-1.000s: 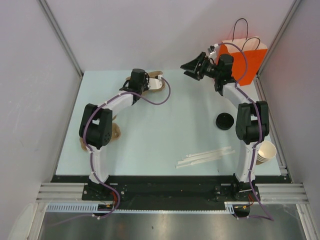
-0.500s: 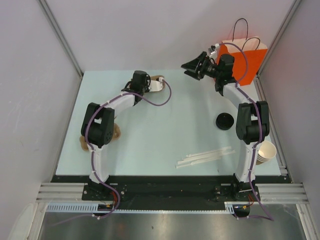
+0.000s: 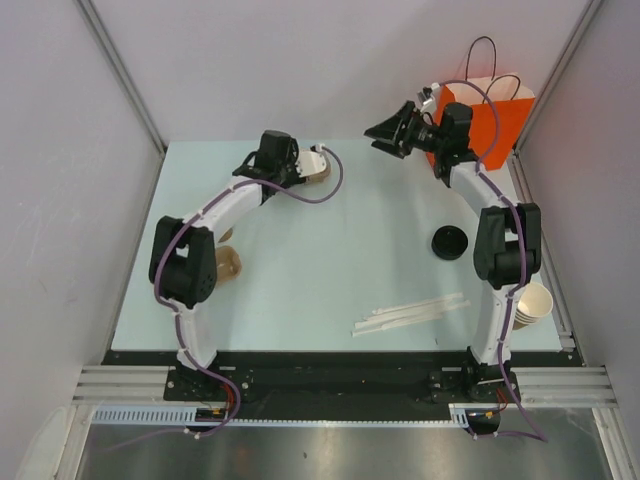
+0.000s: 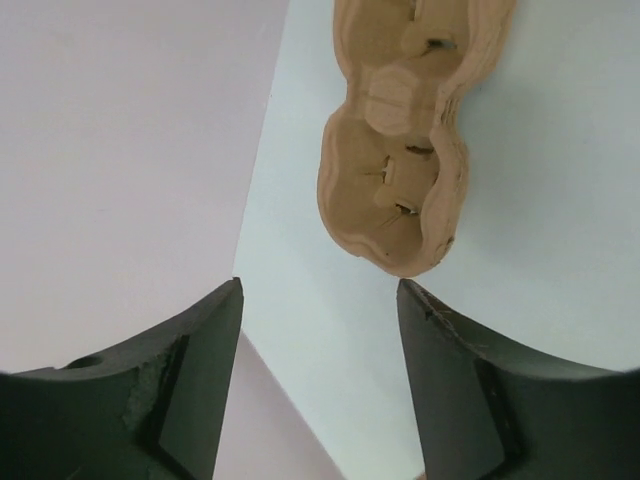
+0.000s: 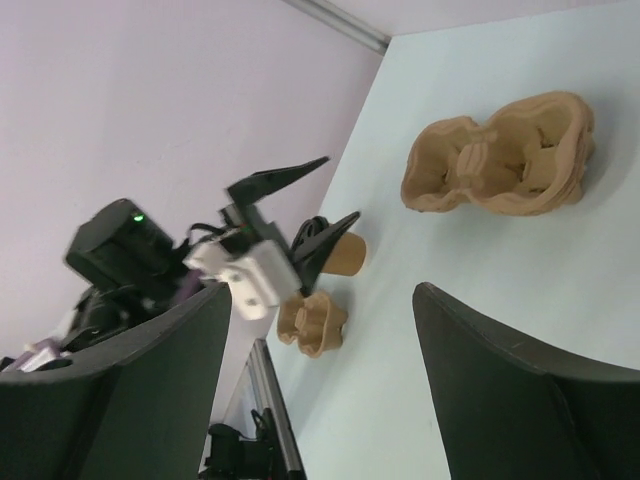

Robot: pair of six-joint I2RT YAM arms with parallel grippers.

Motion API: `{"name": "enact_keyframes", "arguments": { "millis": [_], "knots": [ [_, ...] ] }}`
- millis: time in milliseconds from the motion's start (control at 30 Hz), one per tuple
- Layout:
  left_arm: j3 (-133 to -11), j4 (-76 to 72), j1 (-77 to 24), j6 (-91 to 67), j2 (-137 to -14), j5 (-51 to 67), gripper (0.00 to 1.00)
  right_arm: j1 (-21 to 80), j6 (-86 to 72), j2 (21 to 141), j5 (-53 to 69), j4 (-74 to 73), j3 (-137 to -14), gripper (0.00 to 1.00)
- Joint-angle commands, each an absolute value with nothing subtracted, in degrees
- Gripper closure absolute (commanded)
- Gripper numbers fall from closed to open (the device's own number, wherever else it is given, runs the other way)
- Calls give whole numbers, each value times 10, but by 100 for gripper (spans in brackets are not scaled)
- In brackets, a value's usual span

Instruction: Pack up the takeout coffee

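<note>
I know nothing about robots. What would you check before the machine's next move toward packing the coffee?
1. Left end effector open: ok.
2. Right end effector open and empty: ok.
3. Orange bag upright: ok.
4. Brown cup beside the left end effector, lid on: cannot tell.
5. Cup in bag: not ok.
6. Loose black lid clear of both arms: ok.

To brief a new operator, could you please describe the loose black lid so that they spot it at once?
Start at the orange bag in the far right corner and follow the right arm back toward its base. Just left of its elbow lies the black lid: the only round, flat, black thing on the pale table.
</note>
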State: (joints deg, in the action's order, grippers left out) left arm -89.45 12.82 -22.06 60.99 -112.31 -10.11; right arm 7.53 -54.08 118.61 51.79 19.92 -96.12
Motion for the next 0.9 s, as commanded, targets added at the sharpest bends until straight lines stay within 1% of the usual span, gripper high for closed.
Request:
{"name": "enact_keyframes", "arguments": {
  "millis": [0,33,100,133,167,200,267,333,500,667,767,867],
  "knots": [
    [-955,219,-218,506,-1031,-26,29,52,-419,1124,534,94,-1036,20],
    [-963,255,-218,489,-1022,-9,28,47,-398,1114,531,46,-1055,21],
    [-980,288,-216,439,-992,41,24,21,-334,1104,518,3,-1078,20],
    [-982,313,-216,423,-979,57,23,12,-315,1099,510,-51,-1106,20],
    [-983,322,-216,409,-969,68,21,4,-276,1093,501,-72,-1121,19],
    [-983,329,-215,379,-948,93,19,-32,-263,1090,478,-91,-1135,19],
    [-983,351,-215,339,-931,117,16,-63,-237,1085,461,-130,-1174,18],
    [-983,370,-214,317,-912,150,14,-101,-198,1081,425,-155,-1193,17],
    [-984,388,-212,274,-895,180,12,-146,-133,1085,349,-184,-1226,11],
    [-995,396,-207,263,-899,185,12,-158,-102,1111,307,-181,-1240,7],
    [-994,395,-206,258,-904,182,12,-160,-88,1128,301,-165,-1238,7],
    [-995,402,-203,252,-911,179,12,-158,-87,1148,302,-154,-1245,10]
  ]
}}
